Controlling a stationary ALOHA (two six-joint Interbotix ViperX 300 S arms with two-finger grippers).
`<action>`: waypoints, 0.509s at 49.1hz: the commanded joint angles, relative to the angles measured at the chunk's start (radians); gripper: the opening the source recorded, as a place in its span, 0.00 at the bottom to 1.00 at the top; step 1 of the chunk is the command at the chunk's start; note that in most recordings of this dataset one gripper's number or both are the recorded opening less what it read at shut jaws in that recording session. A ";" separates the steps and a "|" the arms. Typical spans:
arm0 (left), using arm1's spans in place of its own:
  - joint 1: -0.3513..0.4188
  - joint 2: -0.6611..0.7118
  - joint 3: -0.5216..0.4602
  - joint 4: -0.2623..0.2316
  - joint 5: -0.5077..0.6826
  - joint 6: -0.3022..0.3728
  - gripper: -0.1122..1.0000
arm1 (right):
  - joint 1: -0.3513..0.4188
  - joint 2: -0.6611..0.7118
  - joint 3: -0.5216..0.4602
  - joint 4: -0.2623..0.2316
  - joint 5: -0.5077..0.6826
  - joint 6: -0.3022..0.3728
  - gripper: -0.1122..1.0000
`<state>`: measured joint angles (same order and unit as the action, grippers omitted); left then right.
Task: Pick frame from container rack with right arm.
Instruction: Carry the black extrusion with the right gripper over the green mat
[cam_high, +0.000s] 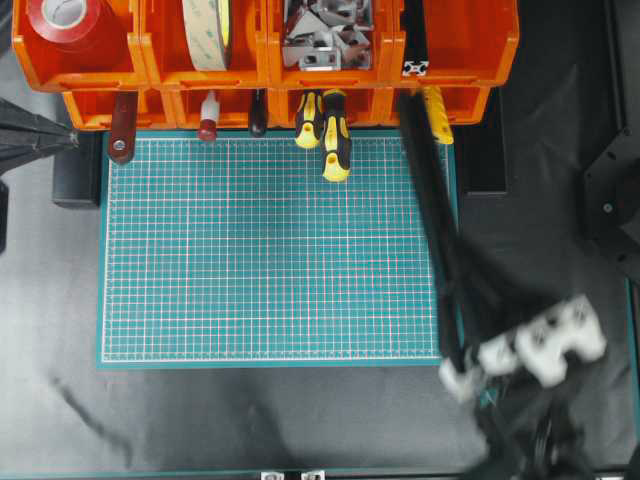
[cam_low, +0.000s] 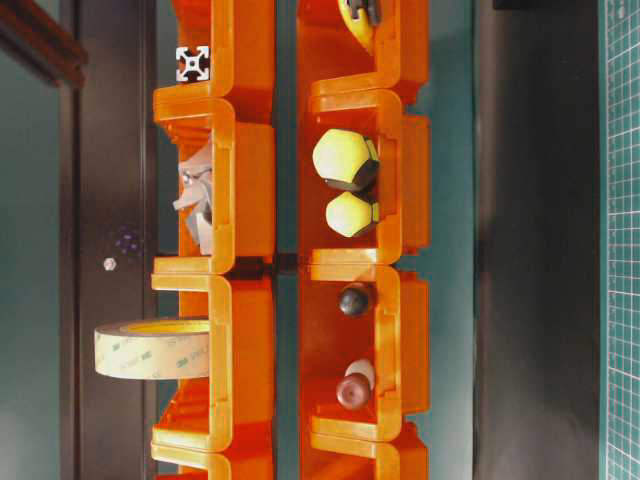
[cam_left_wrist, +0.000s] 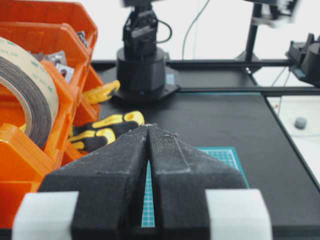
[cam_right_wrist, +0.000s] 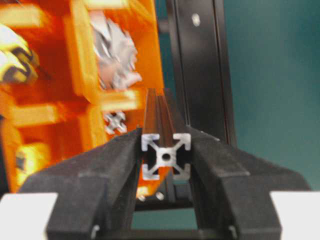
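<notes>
Right gripper is seen clamped on the frame, whose silvery slotted end is held between the black fingers. Overhead, the frame is blurred, slanting over the green mat from the container rack. No writing can be read. Left gripper is closed, holding nothing.
</notes>
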<state>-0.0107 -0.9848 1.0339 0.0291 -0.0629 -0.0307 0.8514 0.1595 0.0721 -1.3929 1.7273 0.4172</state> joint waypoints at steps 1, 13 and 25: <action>0.005 0.005 -0.029 0.003 -0.012 -0.005 0.11 | 0.031 0.034 -0.091 0.011 -0.014 0.000 0.32; 0.002 -0.003 -0.029 0.003 -0.015 -0.005 0.11 | 0.064 0.127 -0.135 0.176 -0.138 -0.005 0.32; 0.000 -0.006 -0.031 0.003 -0.015 -0.003 0.11 | 0.051 0.138 -0.046 0.282 -0.313 -0.008 0.32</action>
<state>-0.0107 -0.9940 1.0339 0.0291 -0.0675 -0.0307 0.9127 0.3175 0.0061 -1.1275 1.4757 0.4096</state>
